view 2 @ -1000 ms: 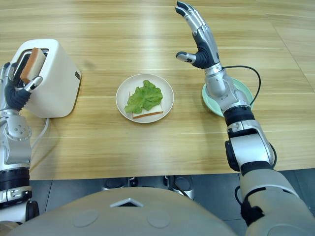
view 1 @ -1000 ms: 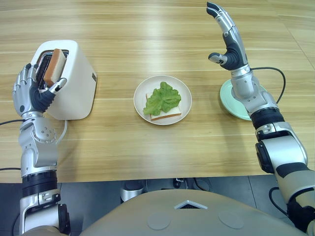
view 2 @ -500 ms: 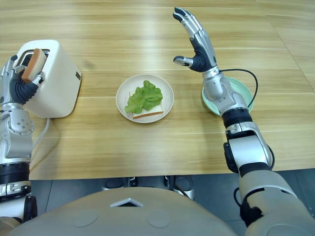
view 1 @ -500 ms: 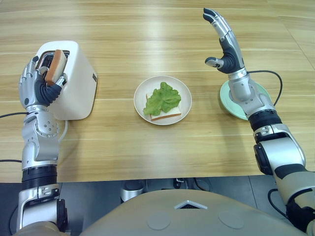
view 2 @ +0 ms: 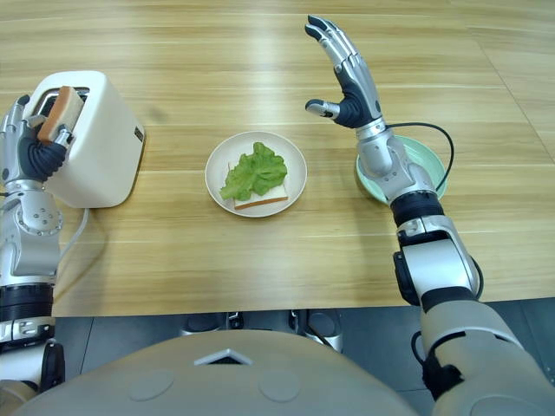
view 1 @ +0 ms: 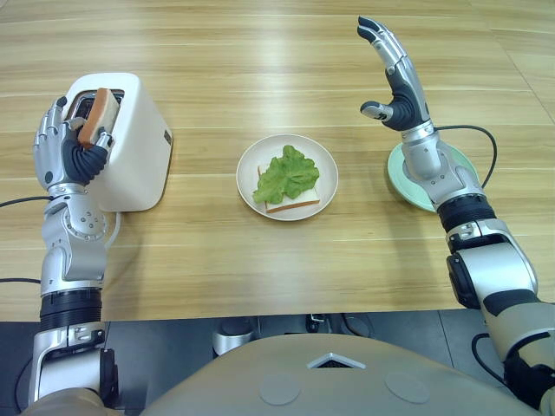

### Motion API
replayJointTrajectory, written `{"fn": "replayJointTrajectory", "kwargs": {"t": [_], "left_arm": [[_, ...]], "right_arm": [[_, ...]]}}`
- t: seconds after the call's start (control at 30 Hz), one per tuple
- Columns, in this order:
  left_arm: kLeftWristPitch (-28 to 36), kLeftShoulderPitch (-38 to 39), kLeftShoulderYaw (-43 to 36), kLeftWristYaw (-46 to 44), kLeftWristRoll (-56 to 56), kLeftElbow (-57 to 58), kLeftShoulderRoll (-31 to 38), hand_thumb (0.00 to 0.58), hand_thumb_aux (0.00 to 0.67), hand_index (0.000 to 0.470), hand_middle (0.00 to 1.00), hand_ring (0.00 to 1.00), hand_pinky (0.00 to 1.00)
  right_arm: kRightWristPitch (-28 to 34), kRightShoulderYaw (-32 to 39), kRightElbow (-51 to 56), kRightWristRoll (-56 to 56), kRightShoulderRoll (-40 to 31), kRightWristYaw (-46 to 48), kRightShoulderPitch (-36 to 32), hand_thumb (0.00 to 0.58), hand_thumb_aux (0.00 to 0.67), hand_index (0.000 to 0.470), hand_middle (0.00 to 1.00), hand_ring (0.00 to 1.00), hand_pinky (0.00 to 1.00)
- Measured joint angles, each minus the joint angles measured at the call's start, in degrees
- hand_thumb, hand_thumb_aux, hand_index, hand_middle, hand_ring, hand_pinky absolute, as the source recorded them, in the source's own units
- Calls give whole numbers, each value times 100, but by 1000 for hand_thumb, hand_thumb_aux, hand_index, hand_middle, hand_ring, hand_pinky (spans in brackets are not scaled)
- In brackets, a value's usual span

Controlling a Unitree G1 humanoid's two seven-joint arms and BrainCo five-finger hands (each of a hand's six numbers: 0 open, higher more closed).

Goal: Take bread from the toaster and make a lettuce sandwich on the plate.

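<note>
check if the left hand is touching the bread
Touching: the left eye view shows the left hand gripping the bread at the toaster slot.

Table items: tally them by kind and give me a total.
Toaster: 1
Plates: 2, white plate and green plate
Lettuce: 1
Bread: 2, held slice in the left hand, plate slice under the lettuce
Total: 6
</note>
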Motion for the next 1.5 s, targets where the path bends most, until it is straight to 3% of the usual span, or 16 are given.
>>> {"fn": "replayJointTrajectory", "kwargs": {"t": [0.03, 0.07, 0.67, 0.9, 1.1, 1.27, 1.5], "left_arm": [[-10, 0, 0, 1, -2, -6, 27, 580, 670, 460, 741, 741, 741], [-14, -2, 0, 1, -8, -30, 43, 580, 670, 460, 1000, 1000, 1000], [91, -108, 535, -32, 162, -1656, 602, 580, 670, 460, 1000, 1000, 1000], [97, -493, 802, -212, 206, -2165, 916, 580, 670, 460, 1000, 1000, 1000], [-411, -1020, 99, -808, -506, -2455, 434, 580, 670, 460, 1000, 1000, 1000], [-901, -1719, -797, -1826, -1651, -1465, -221, 580, 670, 460, 1000, 1000, 1000], [-1243, -2399, -1463, -3205, -2591, 316, -681, 580, 670, 460, 1000, 1000, 1000]], "right_arm": [[1, 0, 2, -5, 1, 0, 0, 0, 0, 0, 0, 0, 0], [5, 1, 3, -11, 1, -1, 0, 0, 0, 0, 0, 0, 0], [66, 27, 11, -61, 56, -7, 2, 0, 0, 0, 0, 0, 0], [73, 37, 129, -77, 85, -11, 1, 0, 0, 0, 0, 0, 0], [85, 15, 211, -67, 72, -52, -32, 0, 0, 0, 0, 0, 0], [59, -5, 233, -21, -15, -63, -12, 0, 0, 0, 0, 0, 0], [-236, -74, 214, 172, -231, 182, 192, 0, 0, 0, 0, 0, 0]]}}
